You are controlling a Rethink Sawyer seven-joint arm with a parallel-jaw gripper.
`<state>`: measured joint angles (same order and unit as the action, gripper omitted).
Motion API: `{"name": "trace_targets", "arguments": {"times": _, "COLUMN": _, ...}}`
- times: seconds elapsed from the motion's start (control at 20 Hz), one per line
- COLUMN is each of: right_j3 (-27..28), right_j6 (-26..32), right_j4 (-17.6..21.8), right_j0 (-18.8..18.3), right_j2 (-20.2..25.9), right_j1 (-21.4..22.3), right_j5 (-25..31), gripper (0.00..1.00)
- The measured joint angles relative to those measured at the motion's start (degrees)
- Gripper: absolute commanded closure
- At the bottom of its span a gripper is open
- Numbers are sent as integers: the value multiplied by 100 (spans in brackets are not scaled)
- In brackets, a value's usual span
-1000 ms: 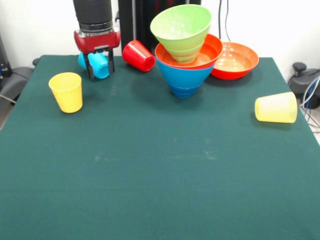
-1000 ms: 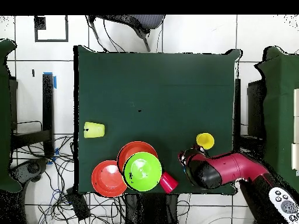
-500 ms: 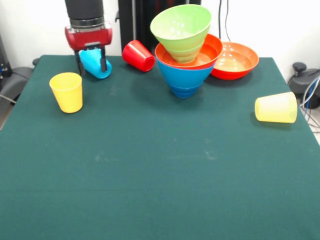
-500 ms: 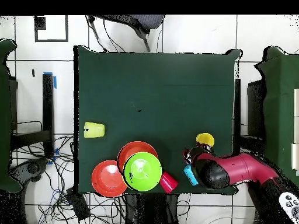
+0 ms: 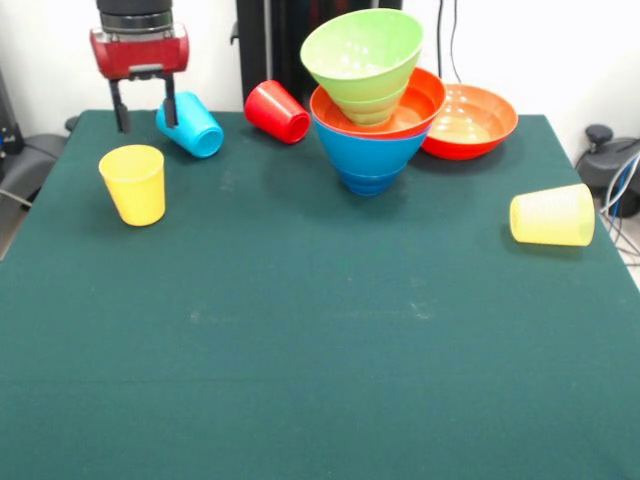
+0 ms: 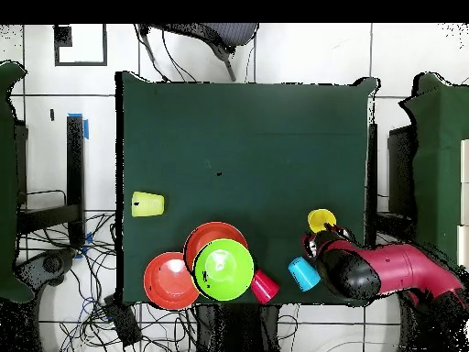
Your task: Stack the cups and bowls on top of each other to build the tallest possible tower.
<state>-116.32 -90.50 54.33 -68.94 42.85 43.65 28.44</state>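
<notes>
Nearest on the counter (image 5: 320, 350) lies the ribbed pale cup (image 5: 552, 215) on its side, well apart from the rest; farther back the yellow cup (image 5: 133, 184) stands upright; behind it the gripper (image 5: 144, 105) hangs raised, jaws apart and empty; the light blue cup (image 5: 189, 124) lies tipped just beside them, toward the red cup (image 5: 277, 111) and the tower (image 5: 368, 95); no writing is legible.
</notes>
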Motion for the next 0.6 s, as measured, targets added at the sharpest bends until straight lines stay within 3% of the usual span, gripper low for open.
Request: {"name": "trace_targets", "arguments": {"times": 0.6, "right_j3": 151, "right_j6": 0, "right_j4": 355, "right_j0": 477, "right_j2": -22, "right_j1": -109, "right_j5": 5, "gripper": 0}}
